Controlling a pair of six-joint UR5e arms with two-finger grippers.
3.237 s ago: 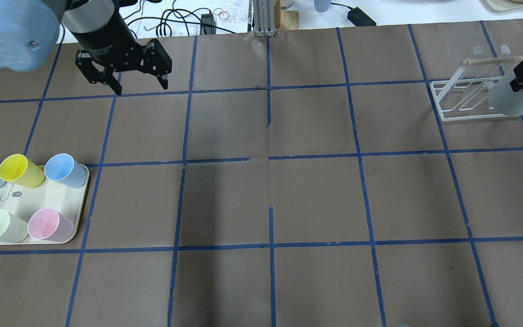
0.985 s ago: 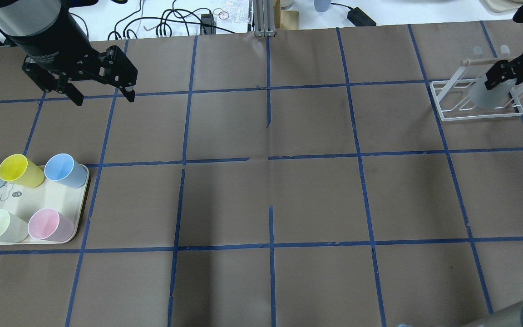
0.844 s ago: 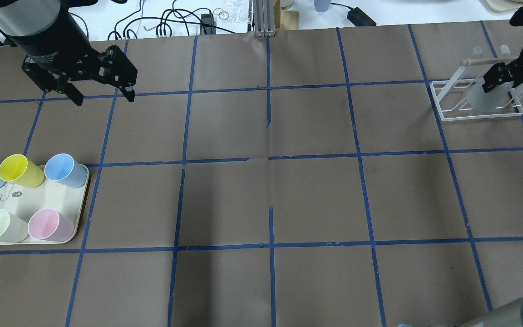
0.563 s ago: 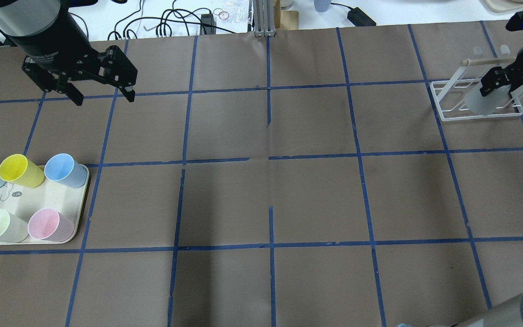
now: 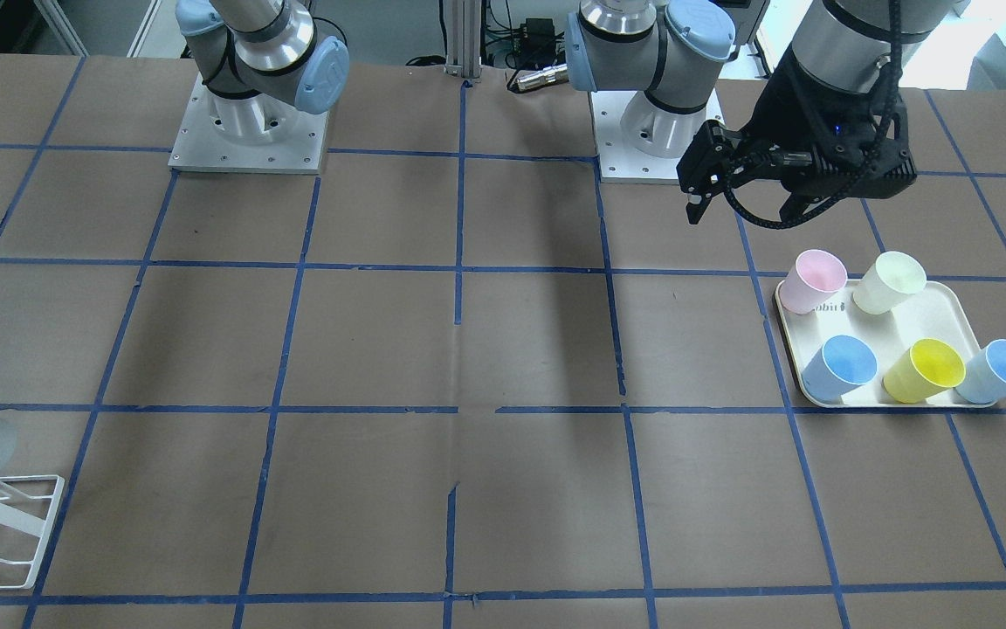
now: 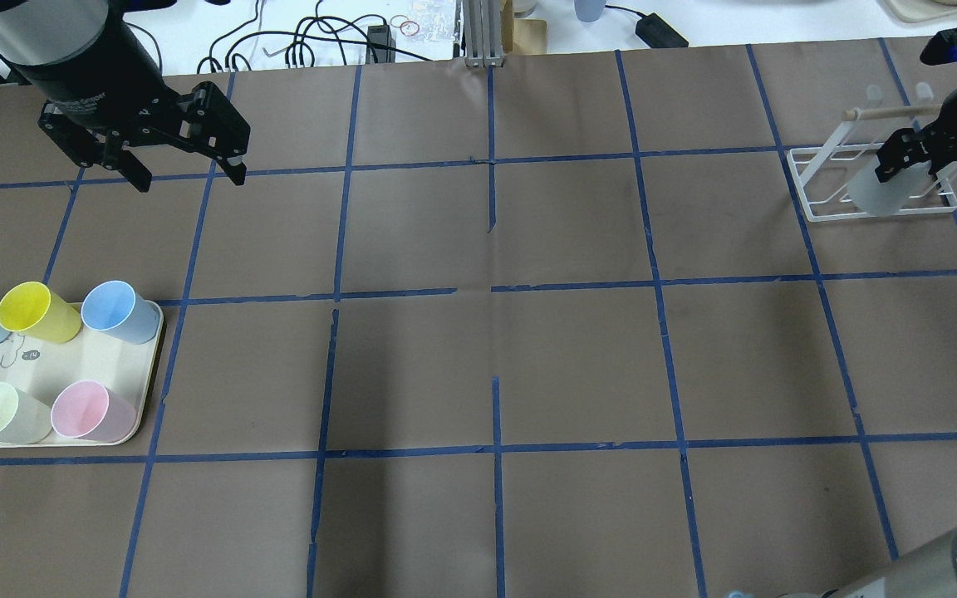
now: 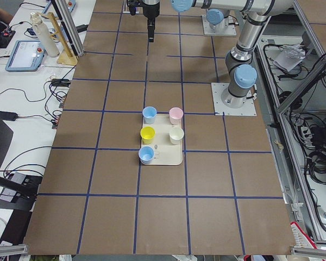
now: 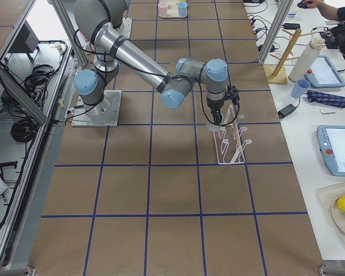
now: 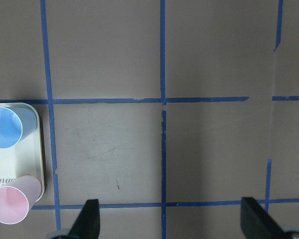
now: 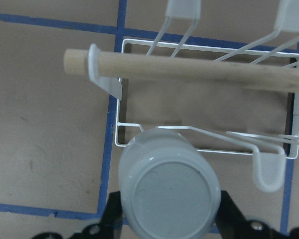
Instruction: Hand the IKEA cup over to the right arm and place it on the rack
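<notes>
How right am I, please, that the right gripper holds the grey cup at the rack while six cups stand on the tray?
Nearly: the overhead view shows five cups on the tray, not six. The right gripper does hold the grey cup at the rack.

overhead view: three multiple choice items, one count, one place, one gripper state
1. How many cups stand on the tray? A three; B six; C five.
2. Where is the IKEA cup? A on bare table; B at the rack, in the right gripper; C on the floor.
3. The left gripper is: A open, empty; B shut on a cup; C out of view.
Key: C, two blue, yellow, pink, cream; B, the gripper clamps it at the rack; A, jaws spread, nothing between.
</notes>
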